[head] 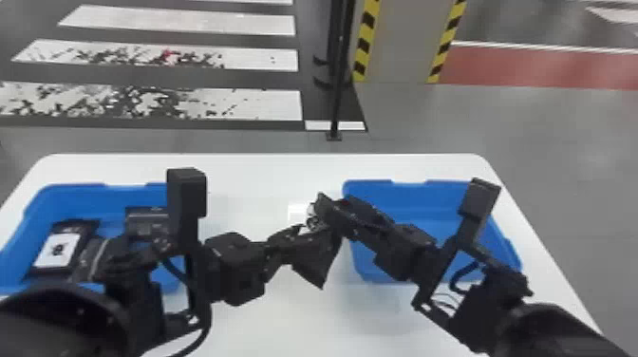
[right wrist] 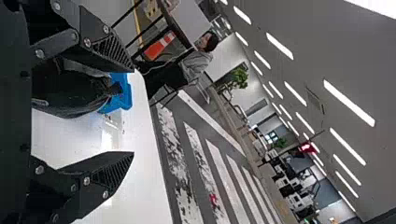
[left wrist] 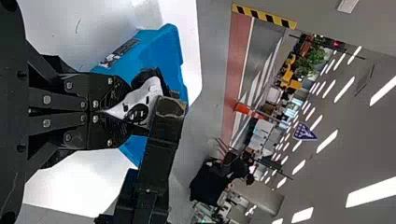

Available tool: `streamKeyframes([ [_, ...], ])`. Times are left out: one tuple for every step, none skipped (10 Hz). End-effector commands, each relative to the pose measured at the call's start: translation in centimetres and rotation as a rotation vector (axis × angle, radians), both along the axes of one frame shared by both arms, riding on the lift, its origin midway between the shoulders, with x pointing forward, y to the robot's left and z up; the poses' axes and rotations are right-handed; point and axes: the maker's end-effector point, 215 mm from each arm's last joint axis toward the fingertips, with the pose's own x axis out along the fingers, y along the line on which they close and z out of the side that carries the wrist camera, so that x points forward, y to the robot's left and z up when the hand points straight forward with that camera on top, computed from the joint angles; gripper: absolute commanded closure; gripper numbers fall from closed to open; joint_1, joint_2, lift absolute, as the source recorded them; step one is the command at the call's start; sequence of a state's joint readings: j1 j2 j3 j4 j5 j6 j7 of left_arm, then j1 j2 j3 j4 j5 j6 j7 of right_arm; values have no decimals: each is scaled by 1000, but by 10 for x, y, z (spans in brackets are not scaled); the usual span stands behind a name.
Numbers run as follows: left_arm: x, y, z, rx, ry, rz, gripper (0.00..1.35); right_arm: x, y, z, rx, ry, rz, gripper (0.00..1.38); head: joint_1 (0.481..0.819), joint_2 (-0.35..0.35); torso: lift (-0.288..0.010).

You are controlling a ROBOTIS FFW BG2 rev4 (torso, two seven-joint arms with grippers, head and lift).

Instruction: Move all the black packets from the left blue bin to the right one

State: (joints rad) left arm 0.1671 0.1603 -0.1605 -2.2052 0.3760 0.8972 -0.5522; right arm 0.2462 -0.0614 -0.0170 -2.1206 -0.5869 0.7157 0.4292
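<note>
In the head view my left gripper (head: 285, 243) is shut on a black packet (head: 314, 260) above the table between the bins. My right gripper (head: 328, 219) meets it there, its fingers apart around the packet's far part. The left wrist view has my left gripper (left wrist: 106, 112) pinching the packet, whose white label (left wrist: 152, 91) faces out. Between the fingers of my right gripper (right wrist: 132, 111), the dark packet (right wrist: 74, 95) sits nearer the upper one in the right wrist view. Several more black packets (head: 76, 228), one white-labelled, lie in the left blue bin (head: 71, 189).
The right blue bin (head: 379, 190) stands beyond and beneath my right arm, and that arm covers part of it. Both bins rest on a white table (head: 266, 323). Behind the table stands a thin black post (head: 336, 109) on the floor.
</note>
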Motion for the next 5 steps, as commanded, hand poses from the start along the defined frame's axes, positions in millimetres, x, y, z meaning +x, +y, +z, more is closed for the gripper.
streamKeyframes([
  [0, 2, 0, -2, 2, 5, 1200, -8, 22, -7, 102, 47, 77, 1294, 695, -89, -139],
  [1, 3, 0, -6, 2, 10, 1200, -15, 34, 1, 142, 47, 101, 1286, 695, -66, -139],
  [0, 2, 0, -9, 3, 8, 1200, -12, 34, 7, 132, 15, 92, 1285, 695, -48, -139],
  [1, 4, 1, -19, 7, 14, 1200, -8, 30, 11, 144, -10, 78, 1285, 695, -42, -139],
  [1, 6, 0, -24, 14, 22, 1179, -9, 31, 8, 147, -3, 81, 1285, 695, -40, -139],
])
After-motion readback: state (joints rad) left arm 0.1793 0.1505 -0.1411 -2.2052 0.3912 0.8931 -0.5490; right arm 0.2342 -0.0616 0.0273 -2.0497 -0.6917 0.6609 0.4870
